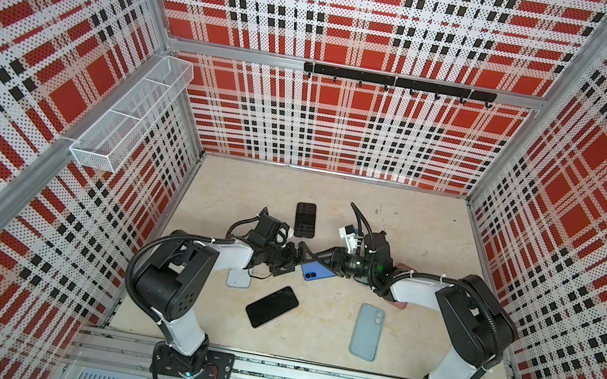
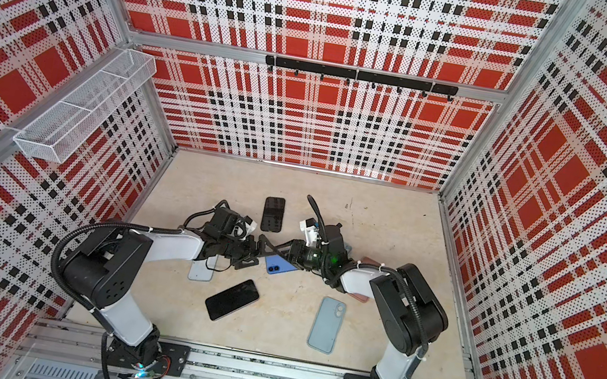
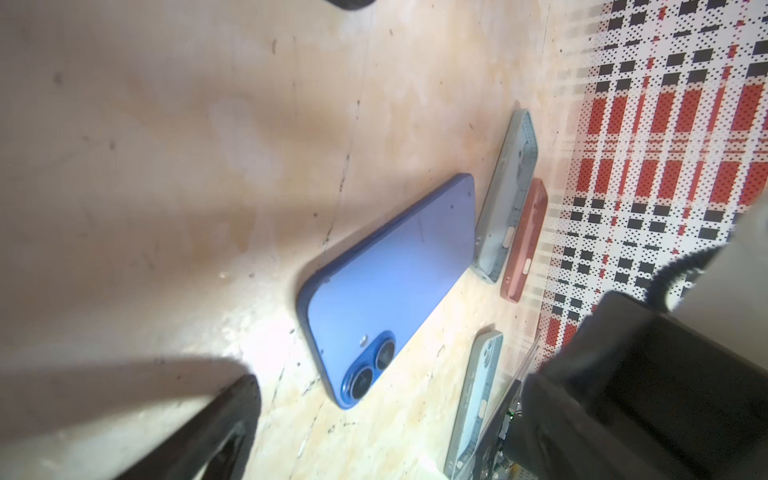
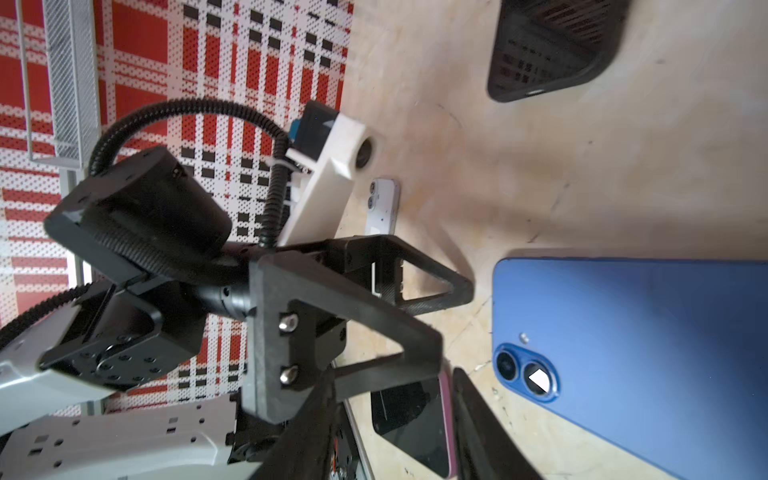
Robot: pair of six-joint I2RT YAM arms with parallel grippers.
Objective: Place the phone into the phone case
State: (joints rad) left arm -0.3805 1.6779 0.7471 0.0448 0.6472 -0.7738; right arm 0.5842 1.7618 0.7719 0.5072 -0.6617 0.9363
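The blue phone (image 1: 314,272) (image 2: 279,266) lies face down on the beige table, its twin camera lenses up. It shows fully in the left wrist view (image 3: 390,282) and partly in the right wrist view (image 4: 644,353). My left gripper (image 1: 290,264) (image 4: 444,320) stands wide open just left of the phone's camera end, holding nothing. My right gripper (image 1: 313,257) (image 4: 395,432) reaches in from the right over the phone's far edge. Its jaws are partly apart with nothing between them. A grey-blue phone case (image 1: 367,331) (image 3: 505,195) lies at the front right.
A black phone (image 1: 305,219) (image 4: 552,45) lies behind the grippers. In front of them is a black-screened phone (image 1: 271,306) (image 4: 415,419). A white phone (image 1: 239,278) sits under my left arm and a pink case (image 1: 398,302) (image 3: 523,241) under my right arm. Plaid walls enclose the table.
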